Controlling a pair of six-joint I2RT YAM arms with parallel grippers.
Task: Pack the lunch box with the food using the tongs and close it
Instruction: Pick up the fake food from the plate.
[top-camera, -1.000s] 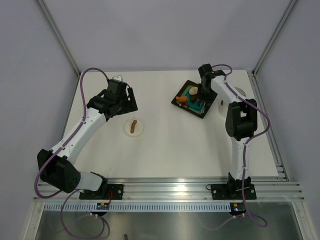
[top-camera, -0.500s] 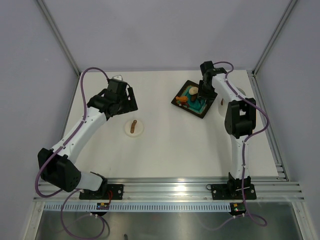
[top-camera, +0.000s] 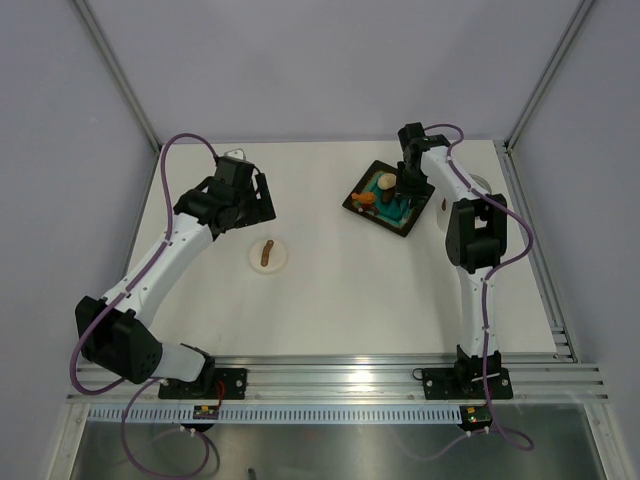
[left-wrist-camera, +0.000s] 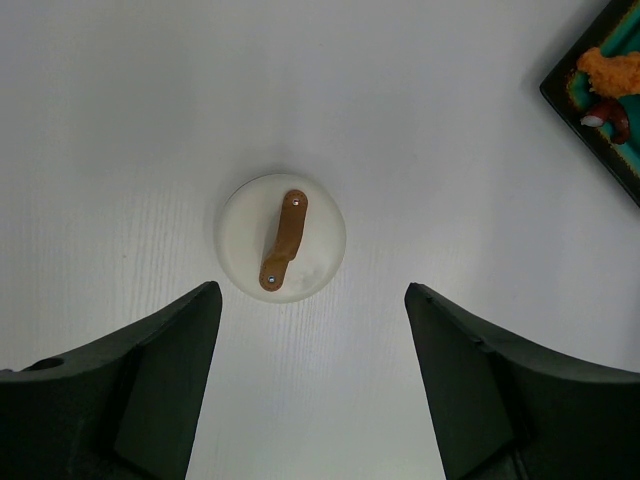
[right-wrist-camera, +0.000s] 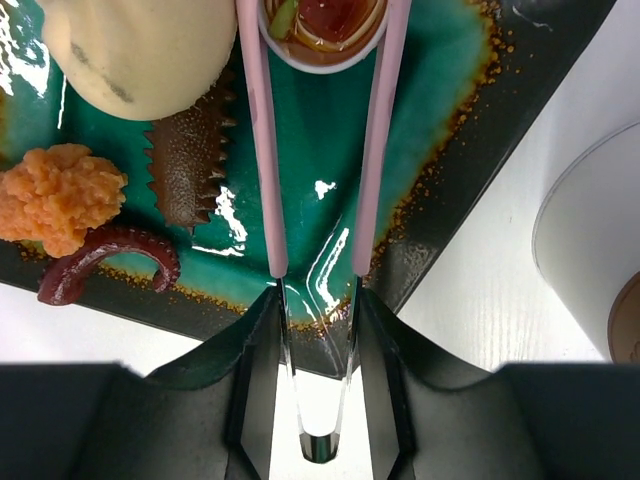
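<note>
Pink tongs (right-wrist-camera: 262, 150), clamped in right gripper (right-wrist-camera: 318, 300), have shifted over the tray (right-wrist-camera: 520, 100) to straddle the red-filled cup (right-wrist-camera: 330, 20). Pick looks imminent; tub (right-wrist-camera: 590, 240) sits beside tray, left gripper (left-wrist-camera: 312, 380) hangs spread above lid (left-wrist-camera: 240, 240).

The right gripper (top-camera: 407, 186) hangs over the black tray (top-camera: 398, 226), with cream and orange food (top-camera: 386, 181) just left of its fingers. The lid (top-camera: 268, 256) lies apart, below the left gripper's (top-camera: 250, 206) fingers.
</note>
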